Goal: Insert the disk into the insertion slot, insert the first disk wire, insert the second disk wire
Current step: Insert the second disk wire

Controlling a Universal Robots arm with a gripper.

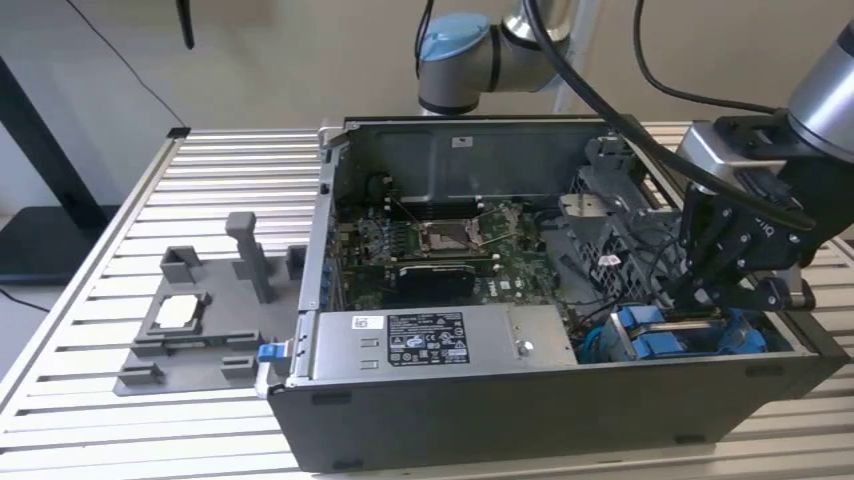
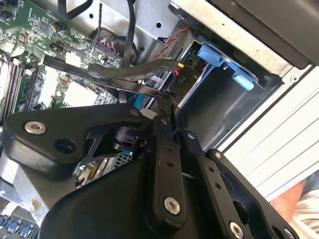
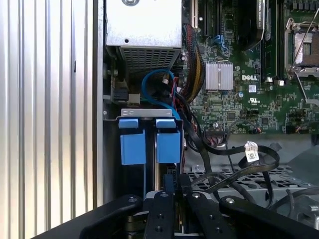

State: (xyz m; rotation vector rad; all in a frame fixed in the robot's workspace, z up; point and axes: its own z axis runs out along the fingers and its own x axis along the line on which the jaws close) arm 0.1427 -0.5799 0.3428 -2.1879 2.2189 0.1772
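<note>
The disk [image 1: 663,338], in its bright blue frame, sits down inside the insertion slot [image 1: 781,345] at the case's corner on the exterior view's right. Its blue end tabs [image 3: 133,144] stick up side by side, and the tabs [image 2: 215,55] appear in both wrist views. My gripper [image 1: 703,296] hangs right above the disk's end, inside the case. Its black fingers [image 3: 160,201] are closed together on the plug end of a flat black disk wire [image 2: 124,74]. That wire trails back over the motherboard. A second black wire with a white tag [image 3: 250,152] lies loose beside the bay.
A silver labelled power-supply box [image 1: 427,340] fills the case's near side and the green motherboard [image 1: 454,240] lies behind it. Bundled cables [image 3: 192,84] crowd the space next to the bay. A grey jig with upright posts [image 1: 200,320] stands on the slatted table [image 1: 80,300] at the exterior view's left.
</note>
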